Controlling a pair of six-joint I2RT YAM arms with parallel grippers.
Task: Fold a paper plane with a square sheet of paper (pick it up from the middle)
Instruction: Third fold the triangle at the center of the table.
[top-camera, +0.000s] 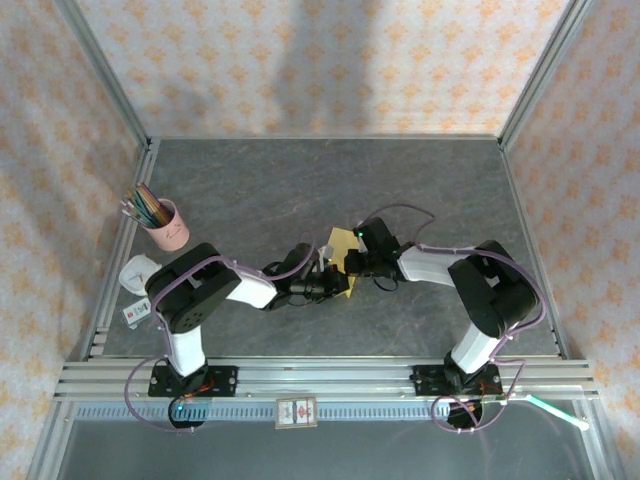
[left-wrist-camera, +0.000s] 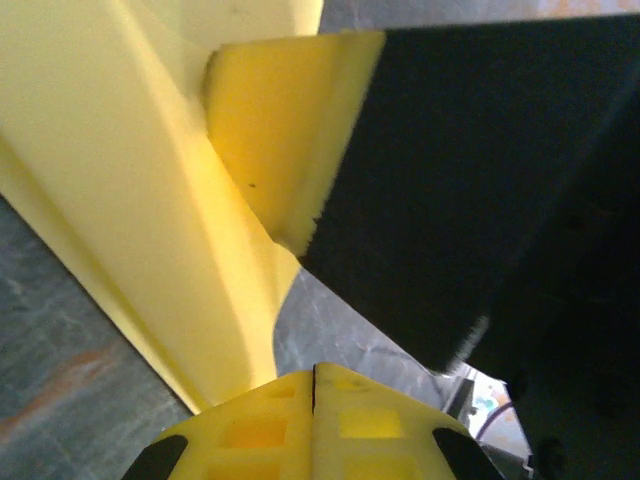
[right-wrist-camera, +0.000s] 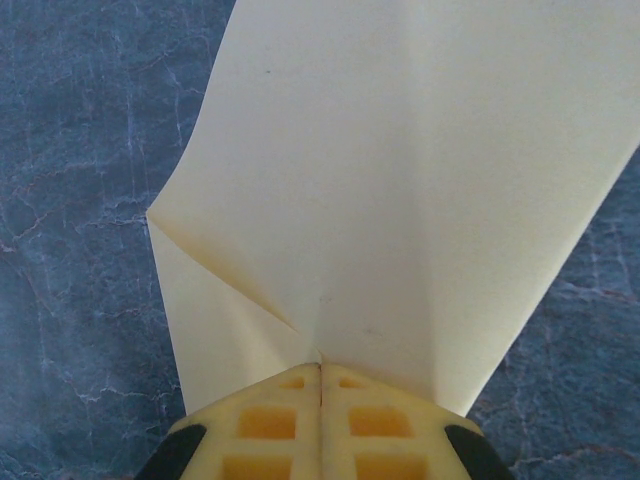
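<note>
The square sheet of paper (top-camera: 346, 287) is yellow and creased, and sits mid-table between both arms. In the right wrist view the paper (right-wrist-camera: 400, 180) fans out from my right gripper (right-wrist-camera: 320, 362), with two creases meeting at the closed tips, which pinch it. My right gripper (top-camera: 352, 262) reaches in from the right. In the left wrist view the paper (left-wrist-camera: 130, 180) stands up at the left, and a yellow pad (left-wrist-camera: 280, 130) of the right gripper is against it. My left gripper (left-wrist-camera: 315, 372) is shut on the sheet's lower edge. From above, the left gripper (top-camera: 322, 276) is right next to the paper.
A pink cup of coloured pencils (top-camera: 165, 222) stands at the left. Below it lie a white object (top-camera: 137, 275) and a small card (top-camera: 133, 312) by the left rail. The dark table (top-camera: 330, 180) is walled on three sides.
</note>
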